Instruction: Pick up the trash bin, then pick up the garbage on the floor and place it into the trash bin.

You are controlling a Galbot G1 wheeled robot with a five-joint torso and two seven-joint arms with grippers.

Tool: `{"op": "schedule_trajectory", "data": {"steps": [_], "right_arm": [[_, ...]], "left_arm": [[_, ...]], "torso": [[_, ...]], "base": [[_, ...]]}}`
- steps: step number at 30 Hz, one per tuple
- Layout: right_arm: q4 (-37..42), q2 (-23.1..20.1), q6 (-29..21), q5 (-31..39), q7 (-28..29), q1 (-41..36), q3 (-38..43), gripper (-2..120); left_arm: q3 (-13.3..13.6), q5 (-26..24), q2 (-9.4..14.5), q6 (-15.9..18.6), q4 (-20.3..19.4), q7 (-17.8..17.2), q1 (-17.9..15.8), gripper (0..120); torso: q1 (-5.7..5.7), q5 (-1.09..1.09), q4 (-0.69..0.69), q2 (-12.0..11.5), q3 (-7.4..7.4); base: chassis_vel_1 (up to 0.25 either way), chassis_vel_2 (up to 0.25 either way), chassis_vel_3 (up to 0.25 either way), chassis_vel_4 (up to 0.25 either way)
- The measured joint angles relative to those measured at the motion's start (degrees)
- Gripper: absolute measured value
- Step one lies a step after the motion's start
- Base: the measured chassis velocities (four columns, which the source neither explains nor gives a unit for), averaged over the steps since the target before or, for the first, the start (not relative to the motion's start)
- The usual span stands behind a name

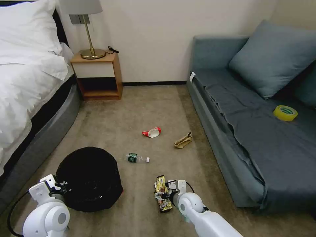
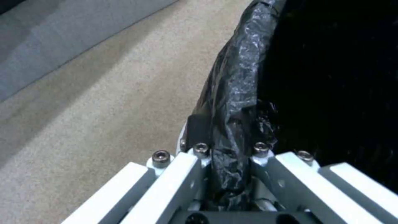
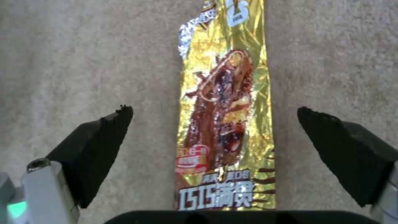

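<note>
The trash bin (image 1: 88, 177), lined with a crinkly black bag, is held up off the beige carpet floor (image 1: 131, 108) at the near left. My left gripper (image 1: 60, 185) is shut on its rim; in the left wrist view the gripper (image 2: 227, 137) pinches the bag-covered rim (image 2: 236, 90). My right gripper (image 1: 165, 193) hovers open just over the yellow-brown snack wrapper (image 1: 161, 192). In the right wrist view the wrapper (image 3: 232, 140) lies flat between the spread black fingers (image 3: 97, 149). Farther out lie the green-label bottle (image 1: 136, 158), the red-and-white pack (image 1: 152, 132) and the tan crumpled paper (image 1: 183, 141).
A bed (image 1: 29, 82) runs along the left and a blue-grey sofa (image 1: 250, 131) along the right, with a yellow tape roll (image 1: 285, 113) on its seat. A wooden nightstand (image 1: 97, 74) with a lamp stands at the back wall.
</note>
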Motion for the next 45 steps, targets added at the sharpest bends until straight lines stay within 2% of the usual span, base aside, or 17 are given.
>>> {"op": "schedule_trajectory", "data": {"steps": [30,45], "right_arm": [[-8.6,2.7,5.7,-7.8,-2.8,0.4,-0.9,100],[-8.0,2.8,5.9,-8.8,-2.4,-0.5,-1.4,100]], "left_arm": [[-1.0,0.1,0.3,-0.9,-0.3,0.3,0.6,2],[-0.9,0.1,0.4,-1.1,0.2,0.3,0.4,2]], "torso": [[0.0,0.01,0.01,0.0,-0.01],[0.0,-0.01,-0.01,0.0,0.0]], "base": [[0.0,0.0,0.0,0.0],[0.0,0.0,0.0,0.0]]}}
